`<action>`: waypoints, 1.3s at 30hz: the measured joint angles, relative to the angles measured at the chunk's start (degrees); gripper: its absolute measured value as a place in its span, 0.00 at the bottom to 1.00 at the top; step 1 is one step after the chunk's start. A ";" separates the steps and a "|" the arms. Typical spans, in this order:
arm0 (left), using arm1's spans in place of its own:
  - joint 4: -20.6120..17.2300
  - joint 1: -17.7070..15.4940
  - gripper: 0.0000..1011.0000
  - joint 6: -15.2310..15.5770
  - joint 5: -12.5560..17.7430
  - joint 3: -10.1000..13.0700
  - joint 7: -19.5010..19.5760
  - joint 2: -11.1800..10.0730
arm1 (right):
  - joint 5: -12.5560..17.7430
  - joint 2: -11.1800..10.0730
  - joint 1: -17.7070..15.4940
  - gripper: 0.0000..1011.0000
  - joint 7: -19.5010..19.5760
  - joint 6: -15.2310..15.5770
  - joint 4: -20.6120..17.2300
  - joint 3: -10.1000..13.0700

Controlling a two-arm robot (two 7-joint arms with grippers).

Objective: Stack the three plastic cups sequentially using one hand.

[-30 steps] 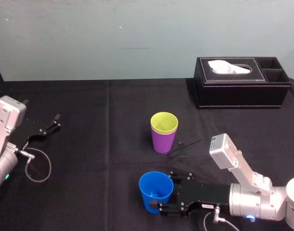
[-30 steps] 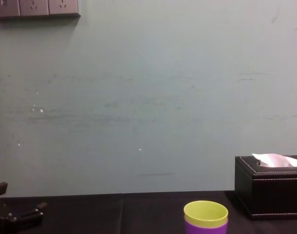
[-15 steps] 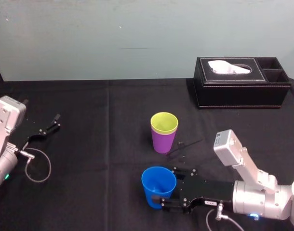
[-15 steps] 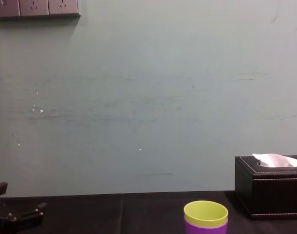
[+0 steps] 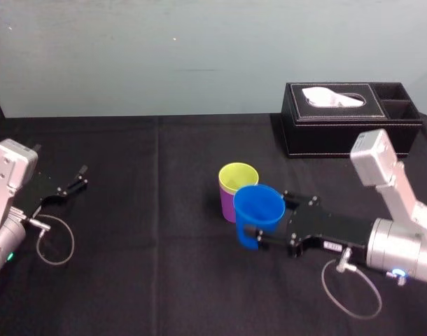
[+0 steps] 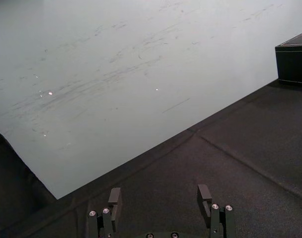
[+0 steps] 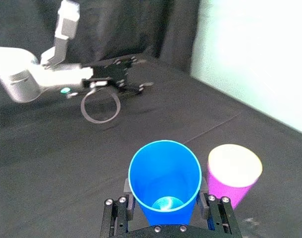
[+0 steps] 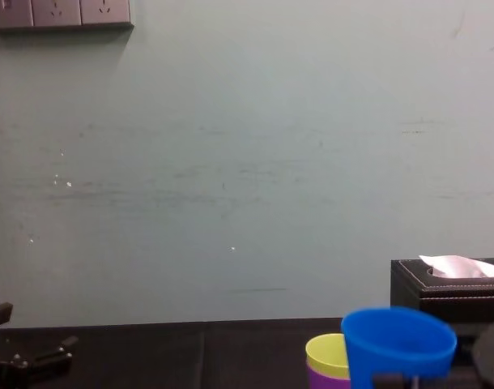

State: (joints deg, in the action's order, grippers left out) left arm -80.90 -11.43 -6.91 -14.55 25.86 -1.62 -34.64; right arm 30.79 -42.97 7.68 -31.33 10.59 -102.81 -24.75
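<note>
At the far left, the left gripper (image 5: 78,178) hangs parked above the black tablecloth (image 5: 143,266) with its fingers spread and nothing between them (its own wrist view looks out between the two prongs at bare cloth). The job calls for one hand, so idling there makes sense. Near the middle stands the purple cup (image 5: 226,206) with the yellow-green cup (image 5: 236,176) already nested in it, its rim proud of the purple one. Just to the right, overlapping that pair in the head view, the blue cup (image 5: 257,210) is clamped mouth-up by the right gripper (image 5: 269,222), one finger on each side of its wall. That side grip probably keeps the cup level and leaves its base free to drop into the yellow-green one. The chest view shows what the head view cannot: the blue rim rides higher than the yellow-green rim. The right wrist view adds that the cup sits beside the pair, not over it — a short sideways carry seems left. At the far right, the black tissue box (image 5: 350,129) stands well apart.
</note>
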 joint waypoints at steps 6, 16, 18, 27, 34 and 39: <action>0.00 0.00 0.99 0.00 0.00 0.00 0.00 0.00 | 0.84 0.00 1.32 0.73 1.84 1.38 -0.68 1.94; 0.00 0.00 0.99 0.00 0.00 0.00 0.00 0.00 | -0.67 2.73 7.09 0.73 4.32 3.67 2.22 1.47; 0.00 0.00 0.99 0.00 0.00 0.00 0.00 0.00 | -1.23 3.33 7.85 0.73 4.60 3.98 2.86 1.03; 0.00 0.00 0.99 0.00 0.00 0.01 0.00 0.00 | -2.93 7.14 12.56 0.73 4.25 5.46 8.16 -1.41; 0.00 0.00 0.99 0.00 0.00 0.00 0.00 0.00 | -3.97 9.03 14.72 0.73 3.67 6.03 10.91 -2.90; 0.00 0.00 0.99 0.00 0.00 0.00 0.00 0.00 | -4.58 9.95 15.58 0.73 3.42 6.28 12.00 -3.59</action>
State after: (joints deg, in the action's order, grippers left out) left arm -80.90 -11.43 -6.91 -14.55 25.86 -1.62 -34.64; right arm 26.21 -33.02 23.26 -27.91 16.87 -90.81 -28.34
